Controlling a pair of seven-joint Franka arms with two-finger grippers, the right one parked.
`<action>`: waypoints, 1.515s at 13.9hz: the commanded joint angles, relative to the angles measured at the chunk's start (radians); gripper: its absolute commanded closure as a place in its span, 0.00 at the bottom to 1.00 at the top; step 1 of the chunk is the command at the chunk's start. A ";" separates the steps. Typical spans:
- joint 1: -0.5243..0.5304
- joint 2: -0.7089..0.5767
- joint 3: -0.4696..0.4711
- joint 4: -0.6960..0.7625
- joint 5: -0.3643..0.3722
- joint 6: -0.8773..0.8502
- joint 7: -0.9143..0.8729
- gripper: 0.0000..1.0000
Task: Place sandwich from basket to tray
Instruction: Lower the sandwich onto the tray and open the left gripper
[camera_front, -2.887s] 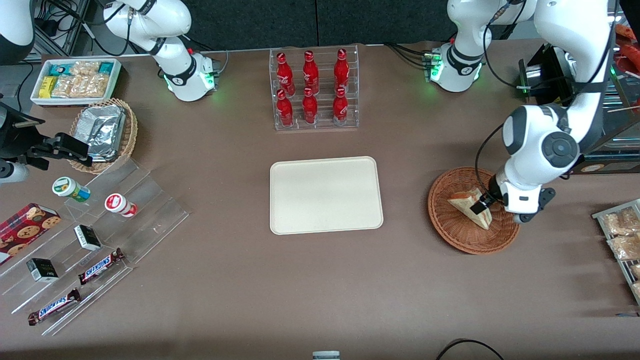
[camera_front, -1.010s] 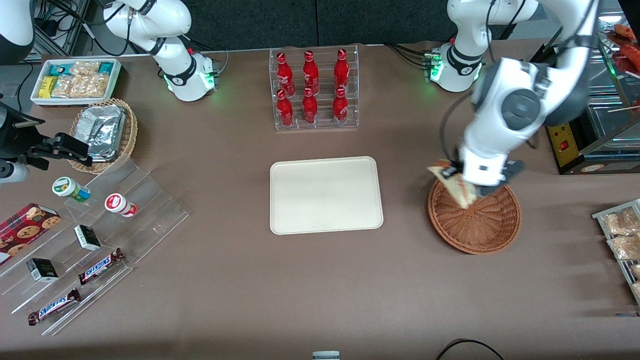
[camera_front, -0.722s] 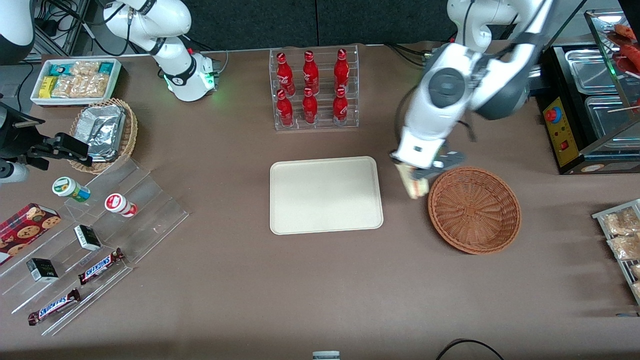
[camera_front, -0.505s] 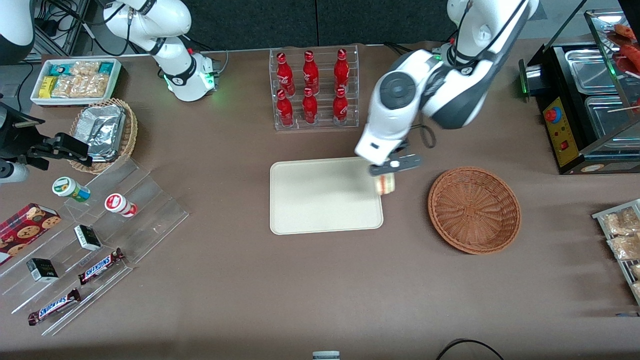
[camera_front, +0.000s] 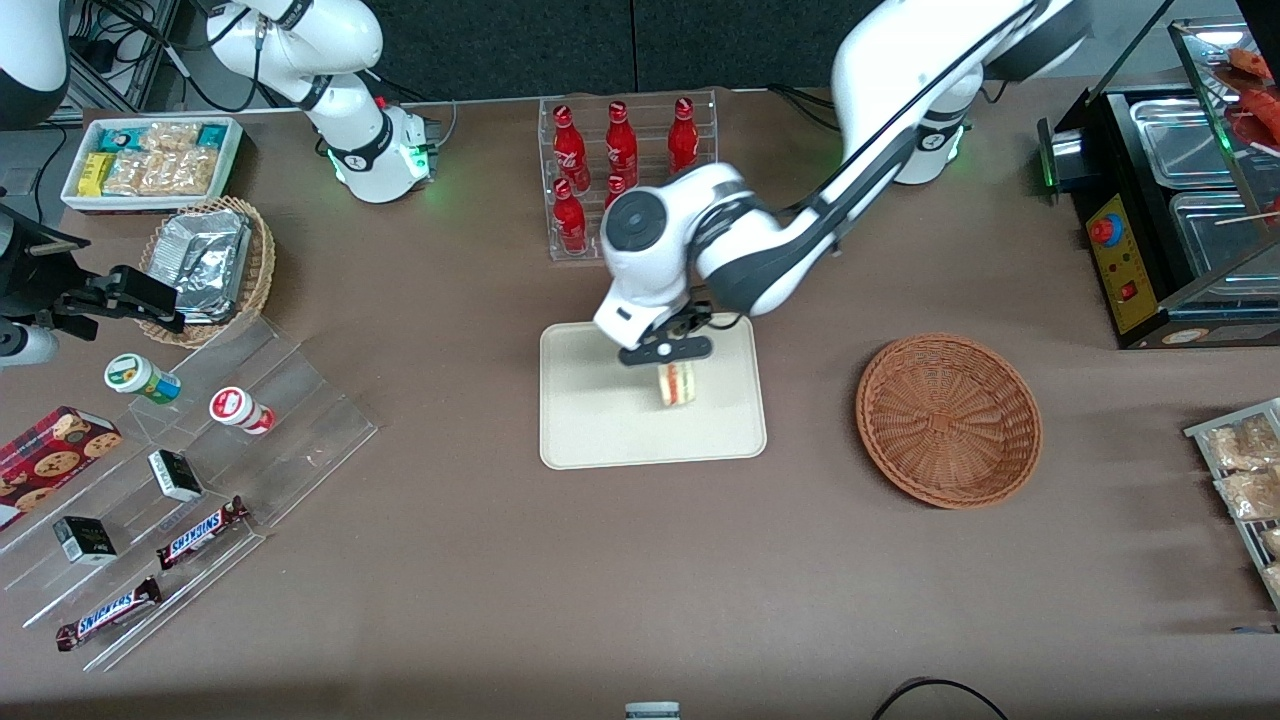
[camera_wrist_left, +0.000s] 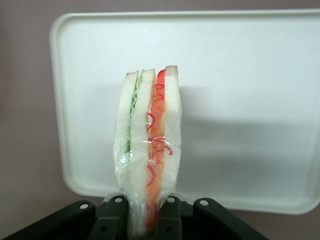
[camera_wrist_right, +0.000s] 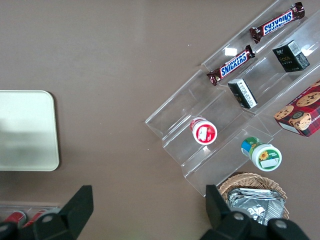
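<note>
One sandwich (camera_wrist_left: 148, 150) hangs edge-down from claw (camera_wrist_left: 147, 220) above tray (camera_wrist_left: 250, 100).

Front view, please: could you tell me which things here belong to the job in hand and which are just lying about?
Belongs to the job:
- sandwich, clamped in the gripper above the tray
- basket, holding nothing

Lying about:
- red bottles in a clear rack
- Snickers bars
- cookie box
- foil packets

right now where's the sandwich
The sandwich is clamped in the left gripper, hanging above the cream tray. It is out of the wicker basket, which lies toward the working arm's end of the table.
</note>
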 joint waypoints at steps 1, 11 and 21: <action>-0.057 0.120 0.015 0.135 0.075 -0.014 -0.041 0.86; -0.103 0.163 0.064 0.135 0.085 0.078 -0.052 0.00; -0.083 -0.195 0.221 0.135 -0.232 -0.174 -0.053 0.00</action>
